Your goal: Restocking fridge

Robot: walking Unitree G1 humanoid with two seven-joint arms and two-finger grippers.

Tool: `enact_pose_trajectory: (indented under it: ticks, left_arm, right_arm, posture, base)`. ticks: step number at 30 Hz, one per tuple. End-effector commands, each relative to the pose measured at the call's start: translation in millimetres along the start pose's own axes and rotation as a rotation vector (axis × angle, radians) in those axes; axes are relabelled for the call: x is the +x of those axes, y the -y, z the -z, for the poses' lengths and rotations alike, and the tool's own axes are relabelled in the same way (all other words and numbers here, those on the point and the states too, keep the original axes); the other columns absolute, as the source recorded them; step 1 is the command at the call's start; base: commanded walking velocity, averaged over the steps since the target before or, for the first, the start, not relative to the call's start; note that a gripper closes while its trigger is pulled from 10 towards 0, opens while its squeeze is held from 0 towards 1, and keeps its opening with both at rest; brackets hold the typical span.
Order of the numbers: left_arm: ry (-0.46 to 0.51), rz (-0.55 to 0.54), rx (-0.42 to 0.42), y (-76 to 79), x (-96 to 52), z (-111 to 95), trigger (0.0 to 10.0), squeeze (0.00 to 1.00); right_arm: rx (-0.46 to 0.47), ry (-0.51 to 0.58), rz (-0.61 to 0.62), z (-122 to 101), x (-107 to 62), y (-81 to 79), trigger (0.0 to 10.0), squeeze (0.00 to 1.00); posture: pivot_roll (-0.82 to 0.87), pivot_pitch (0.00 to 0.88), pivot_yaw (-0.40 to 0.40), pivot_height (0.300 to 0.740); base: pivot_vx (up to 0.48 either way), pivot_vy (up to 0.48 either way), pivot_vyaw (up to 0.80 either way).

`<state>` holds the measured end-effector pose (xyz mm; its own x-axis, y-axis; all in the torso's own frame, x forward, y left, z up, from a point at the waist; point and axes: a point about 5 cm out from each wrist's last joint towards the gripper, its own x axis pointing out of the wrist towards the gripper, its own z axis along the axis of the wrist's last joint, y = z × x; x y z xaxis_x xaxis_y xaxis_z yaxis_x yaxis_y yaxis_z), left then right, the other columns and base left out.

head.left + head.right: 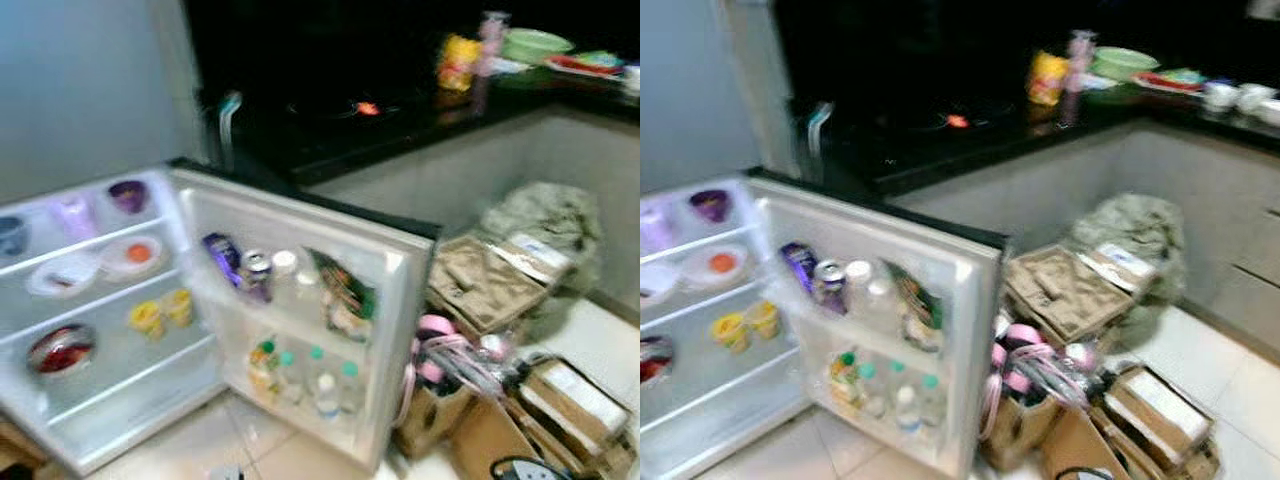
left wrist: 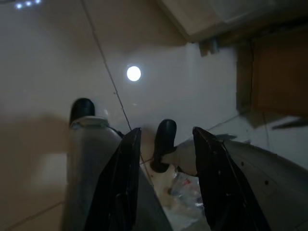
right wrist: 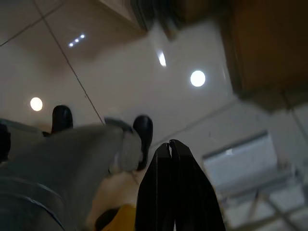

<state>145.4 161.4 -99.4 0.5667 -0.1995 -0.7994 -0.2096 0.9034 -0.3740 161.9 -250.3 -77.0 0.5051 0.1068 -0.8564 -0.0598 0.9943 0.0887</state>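
**Ana:** Cardboard boxes (image 1: pixel 560 400) are crowding the lower right of the frame, with pink straps (image 1: pixel 440 350) draped over one, just beside the open fridge door (image 1: pixel 310 300).

**Ben:** And that's worrying me. The fridge (image 1: pixel 100 300) is sitting low at the left, door swinging out toward the centre, so a step forward is risking a snag on those straps or a knock against the door.

**Ana:** Bottles (image 1: pixel 300 375) are standing upright in the lower door rack, long axis vertical, caps pointing up. A jolt could be tipping them. The can (image 1: pixel 257 268) above is upright too.

**Ben:** Everything is blurring, so I'm not reading labels.

**Ana:** Both arms are hanging down over the floor tiles (image 2: pixel 48 72). The left gripper (image 2: pixel 163 144) is showing jaws spread apart, holding nothing. The right gripper (image 3: pixel 172 149) has jaws pressed together, empty.

**Ben:** Restock items are probably waiting on the dark surface (image 1: pixel 400 130) at the upper right.
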Motion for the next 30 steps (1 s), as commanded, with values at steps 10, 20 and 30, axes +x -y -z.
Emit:
enact_pose_trajectory:
  ticks: [10, 20, 30]
  left_arm:
    - [-0.015, -0.005, -0.016, -1.2, -0.9, 4, 10.0, 0.0]
    - [-0.012, -0.01, -0.024, -3.8, -1.9, 4, 10.0, 0.0]
    - [-0.009, -0.009, -0.026, -3.7, -2.0, 5, 10.0, 0.0]
  right_arm:
    - [0.284, 0.173, 0.283, -22, -15.9, 44.9, 10.0, 0.0]
    - [0.65, 0.697, 0.108, -124, -42.3, 72.1, 10.0, 0.0]
    - [0.625, 0.899, -0.098, -189, -56.0, 56.9, 10.0, 0.0]
  posture:
    - [-0.12, 0.0, -0.056, 0.74]
    - [-0.12, 0.0, -0.056, 0.74]
    - [-0.11, 0.0, -0.056, 0.74]
  base:
    - [0.0, 0.0, 0.19]
    - [0.0, 0.0, 0.0]
    - [0.0, 0.0, 0.0]
